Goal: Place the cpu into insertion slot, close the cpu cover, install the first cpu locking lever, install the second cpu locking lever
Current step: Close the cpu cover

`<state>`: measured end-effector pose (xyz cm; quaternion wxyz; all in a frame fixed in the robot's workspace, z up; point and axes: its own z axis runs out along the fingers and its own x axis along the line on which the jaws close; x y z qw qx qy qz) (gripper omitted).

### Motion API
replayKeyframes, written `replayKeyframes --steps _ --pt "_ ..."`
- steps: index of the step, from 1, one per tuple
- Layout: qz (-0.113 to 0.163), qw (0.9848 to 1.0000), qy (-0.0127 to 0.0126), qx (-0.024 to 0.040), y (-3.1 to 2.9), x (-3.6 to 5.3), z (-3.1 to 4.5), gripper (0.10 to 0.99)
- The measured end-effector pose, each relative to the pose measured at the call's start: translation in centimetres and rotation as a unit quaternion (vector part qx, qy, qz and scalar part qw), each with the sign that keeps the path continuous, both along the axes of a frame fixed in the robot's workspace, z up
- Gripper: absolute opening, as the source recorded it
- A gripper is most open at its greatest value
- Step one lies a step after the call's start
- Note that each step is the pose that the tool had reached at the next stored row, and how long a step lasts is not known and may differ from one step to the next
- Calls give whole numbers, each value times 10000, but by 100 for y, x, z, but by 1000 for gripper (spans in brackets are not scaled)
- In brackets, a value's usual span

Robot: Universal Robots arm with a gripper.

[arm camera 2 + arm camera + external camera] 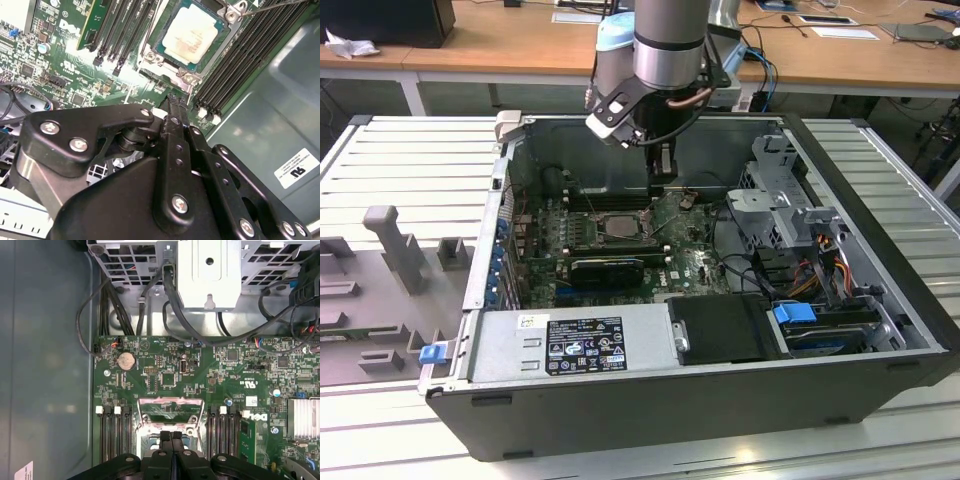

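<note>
While the cpu [192, 34] lies in the insertion slot [150, 59], the gripper [173, 98] hovers, jaws together.

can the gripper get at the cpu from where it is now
Probably yes. The gripper hangs shut close by the insertion slot, and the cpu lies in it with its top bare; nothing crosses between them.

Black printed label [585, 345] is sitting on the silver power supply [500, 350], small white sticker [533, 322] beside it, print too small to read. White sticker with marks [296, 167] is showing on the case wall [260, 100]. White silkscreen lettering [70, 26] is running across the green motherboard [125, 82].
</note>
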<state>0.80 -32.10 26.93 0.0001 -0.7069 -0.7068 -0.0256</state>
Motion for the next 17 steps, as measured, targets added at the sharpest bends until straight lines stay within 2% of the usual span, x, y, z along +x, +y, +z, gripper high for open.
replayKeyframes --steps 7,17 --pt "0 10000 0 0 0 84 0 106" --pt "0 10000 1 -2 -1 107 14 106"
